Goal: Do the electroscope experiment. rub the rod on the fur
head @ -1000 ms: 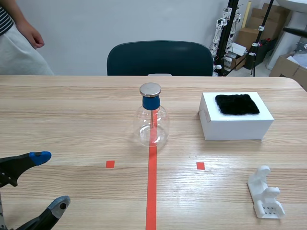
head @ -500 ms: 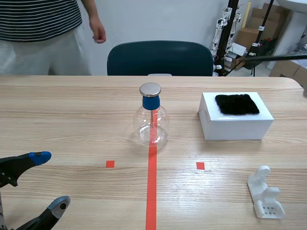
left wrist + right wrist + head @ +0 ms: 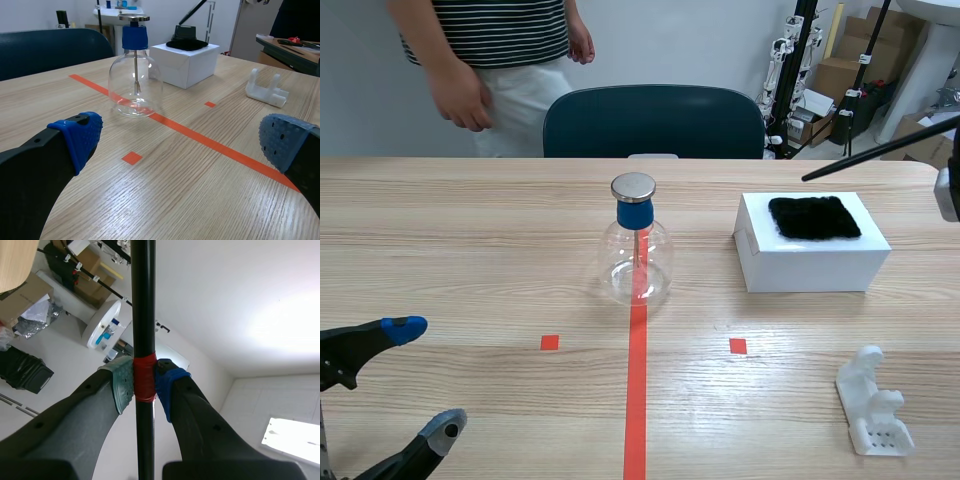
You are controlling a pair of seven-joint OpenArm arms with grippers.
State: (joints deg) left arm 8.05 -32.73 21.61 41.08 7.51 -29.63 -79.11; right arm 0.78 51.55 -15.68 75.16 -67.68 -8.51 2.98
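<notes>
table (image 3: pixel 470 230): light wood | centre: upright glass flask (image 3: pixel 636 262), blue neck, metal cap | right: white box (image 3: pixel 810 262) | near right: white plastic stand (image 3: pixel 873 405)

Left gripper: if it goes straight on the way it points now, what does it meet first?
Most likely the glass flask, standing ahead slightly off its midline; the open left gripper might only graze it.

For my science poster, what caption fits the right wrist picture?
The right hand grips a black rod by its red tape band.
</notes>
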